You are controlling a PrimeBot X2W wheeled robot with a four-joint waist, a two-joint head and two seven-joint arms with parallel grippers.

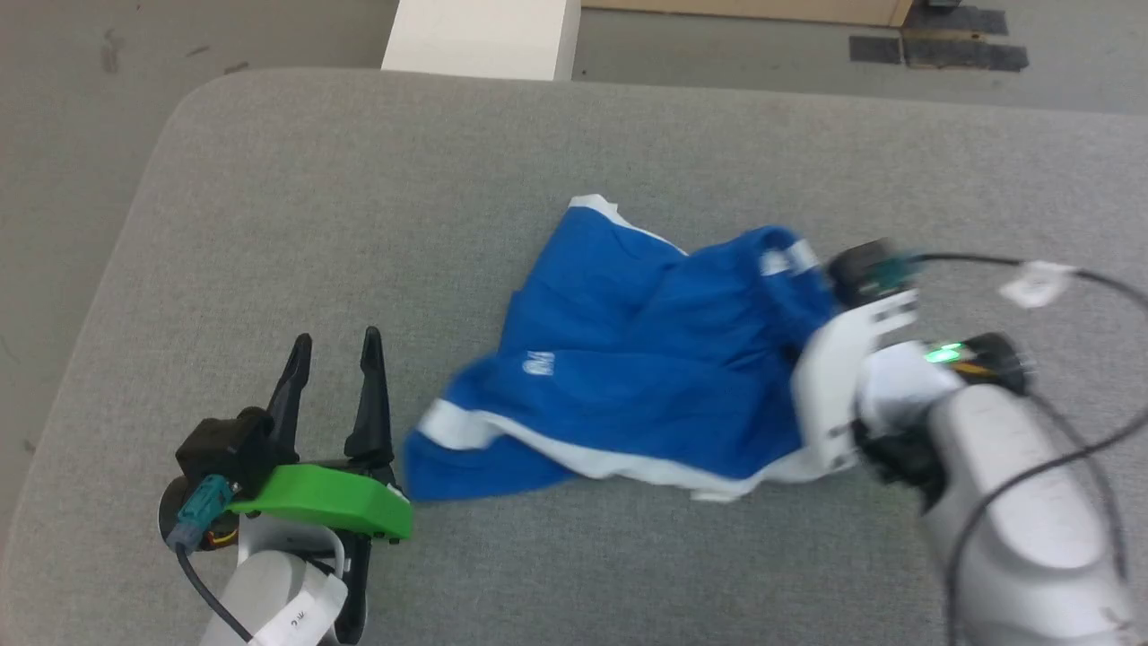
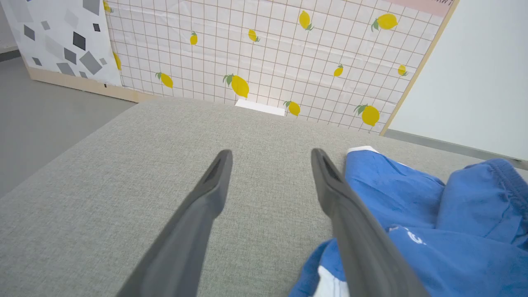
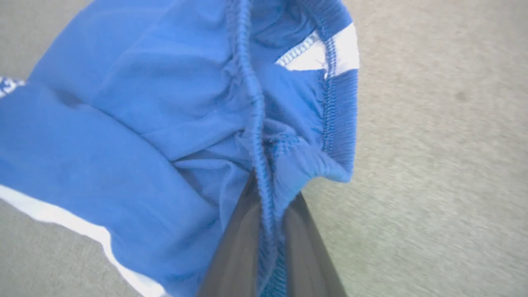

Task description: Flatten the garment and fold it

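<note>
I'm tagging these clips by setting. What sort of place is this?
Likely a robot test lab or staged studio, not a home: a grey fabric-covered table holding the garment, a propped lemon-print backdrop panel with a wooden edge, and a bare grey floor with dark patches.

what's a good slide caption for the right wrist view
Right gripper pinching the crumpled blue shorts by their elastic waistband, over a grey surface.

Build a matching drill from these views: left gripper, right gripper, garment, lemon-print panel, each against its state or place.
1 left gripper
2 right gripper
3 garment
4 lemon-print panel

A crumpled on the grey surface
B shut on the waistband
C open, holding nothing
D upright beyond the far edge of that surface

Pairs: 1-C, 2-B, 3-A, 4-D
</note>
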